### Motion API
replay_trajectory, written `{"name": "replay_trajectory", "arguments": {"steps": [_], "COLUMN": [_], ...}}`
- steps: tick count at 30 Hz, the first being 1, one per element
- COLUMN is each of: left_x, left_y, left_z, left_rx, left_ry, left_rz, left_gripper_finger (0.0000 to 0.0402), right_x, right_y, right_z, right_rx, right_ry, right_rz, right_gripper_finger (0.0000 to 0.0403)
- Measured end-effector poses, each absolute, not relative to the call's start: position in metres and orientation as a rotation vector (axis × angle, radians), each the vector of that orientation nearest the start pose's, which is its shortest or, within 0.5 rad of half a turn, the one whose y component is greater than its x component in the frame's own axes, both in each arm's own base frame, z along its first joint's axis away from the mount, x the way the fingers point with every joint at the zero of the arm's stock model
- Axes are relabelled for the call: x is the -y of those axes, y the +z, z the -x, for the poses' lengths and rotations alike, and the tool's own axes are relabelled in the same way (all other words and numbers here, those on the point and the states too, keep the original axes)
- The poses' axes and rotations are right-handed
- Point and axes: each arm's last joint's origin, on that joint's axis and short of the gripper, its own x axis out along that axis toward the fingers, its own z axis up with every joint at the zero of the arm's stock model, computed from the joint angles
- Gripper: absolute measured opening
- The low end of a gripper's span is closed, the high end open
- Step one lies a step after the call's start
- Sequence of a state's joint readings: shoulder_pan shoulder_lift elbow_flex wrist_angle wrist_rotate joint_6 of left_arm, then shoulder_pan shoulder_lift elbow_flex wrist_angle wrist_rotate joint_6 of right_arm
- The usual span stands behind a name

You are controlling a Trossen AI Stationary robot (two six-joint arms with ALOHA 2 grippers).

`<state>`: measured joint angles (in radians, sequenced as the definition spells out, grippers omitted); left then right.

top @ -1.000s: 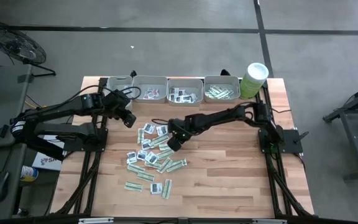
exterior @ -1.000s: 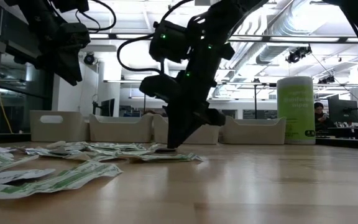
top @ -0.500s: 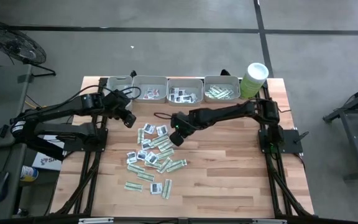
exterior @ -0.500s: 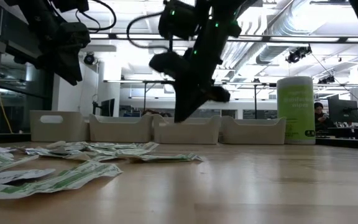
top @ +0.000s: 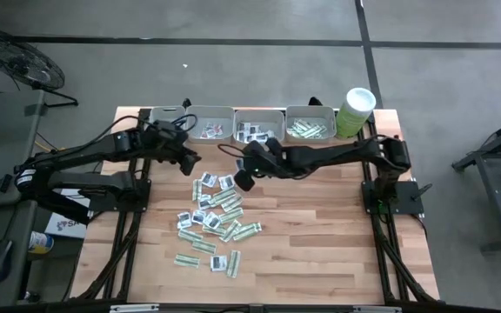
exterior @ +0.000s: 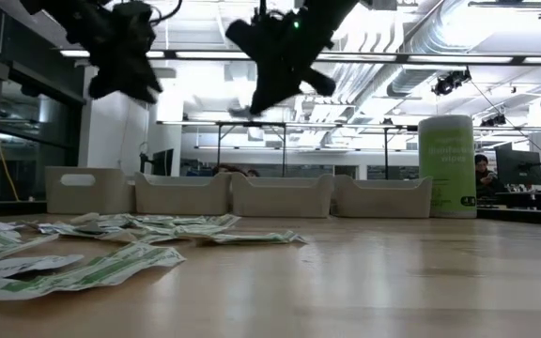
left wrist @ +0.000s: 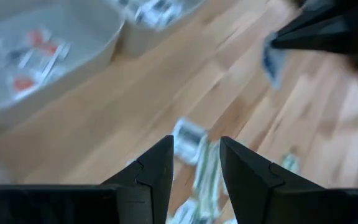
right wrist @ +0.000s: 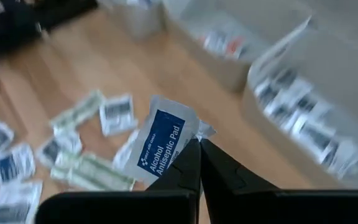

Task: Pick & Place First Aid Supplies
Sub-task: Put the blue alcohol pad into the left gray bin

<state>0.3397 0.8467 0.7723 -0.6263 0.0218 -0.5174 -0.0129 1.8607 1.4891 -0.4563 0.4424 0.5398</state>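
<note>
Right gripper [right wrist: 199, 163] has risen from the sachet heap toward the trays since the earlier frame; left gripper [left wrist: 196, 163] has edged inward.
We log the right fingers pinched tight on 1 squarish white-and-blue alcohol pad sachet [right wrist: 165, 140], held above the wooden table [top: 320, 235]. Left fingers stand partly apart, empty, above the scattered pale green-white and white flat sachets [top: 211, 213]. 4 grey rectangular plastic trays [top: 262, 112] line the far edge.
</note>
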Motion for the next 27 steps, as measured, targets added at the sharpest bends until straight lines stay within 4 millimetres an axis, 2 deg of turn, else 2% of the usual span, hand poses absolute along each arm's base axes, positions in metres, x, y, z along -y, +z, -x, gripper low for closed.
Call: {"name": "replay_trajectory", "arguments": {"steps": [9, 20, 27], "left_x": [-0.058, -0.060, -0.060], "left_y": [0.302, 0.324, 0.334], "left_z": [-0.172, -0.179, -0.180], "left_rx": [-0.363, -0.137, -0.050], "left_ry": [0.360, 0.271, 0.238], "left_rz": [0.547, 0.454, 0.407], "left_gripper_finger": [0.0131, 0.0131, 0.0131], "right_x": [0.019, 0.019, 0.023], "right_y": [0.288, 0.331, 0.345], "right_z": [-0.406, -0.410, -0.407], "right_rx": [-0.487, -0.231, -0.177], "right_ry": [-0.712, -0.657, -0.656], "right_rz": [-0.145, 0.020, 0.075], "right_gripper_finger": [0.0000, 0.0000, 0.0000]}}
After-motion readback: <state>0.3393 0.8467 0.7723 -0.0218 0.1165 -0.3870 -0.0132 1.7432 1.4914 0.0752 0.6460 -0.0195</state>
